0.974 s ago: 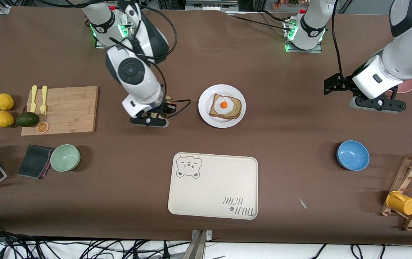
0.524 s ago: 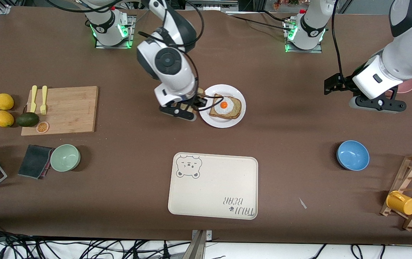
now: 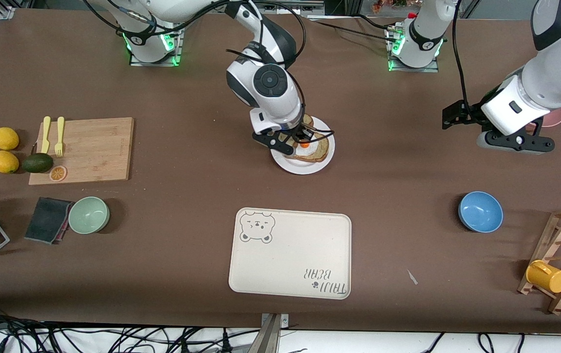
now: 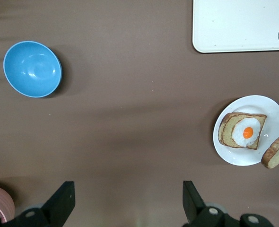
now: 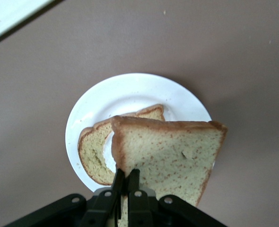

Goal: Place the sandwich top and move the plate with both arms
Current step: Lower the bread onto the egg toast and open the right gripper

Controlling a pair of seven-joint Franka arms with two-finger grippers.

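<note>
The plate point(image 3: 302, 165) sits mid-counter, just farther from the front camera than the tray point(image 3: 290, 253). Over it, the right claw point(image 5: 126, 182), clenched on the bread slice point(image 5: 170, 156), has come across from the cutting board's side. Released off-centre, the slice could slide off the egg point(image 4: 248, 133). The left claw point(image 4: 125, 203) waits, spread open.

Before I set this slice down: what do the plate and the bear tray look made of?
The plate looks like glazed ceramic or hard plastic: plain white, smooth, with a soft sheen on its rim. The tray looks like matte plastic or fibre composite: cream, dull, faintly speckled, with printed artwork. Neither can be settled by sight.
</note>
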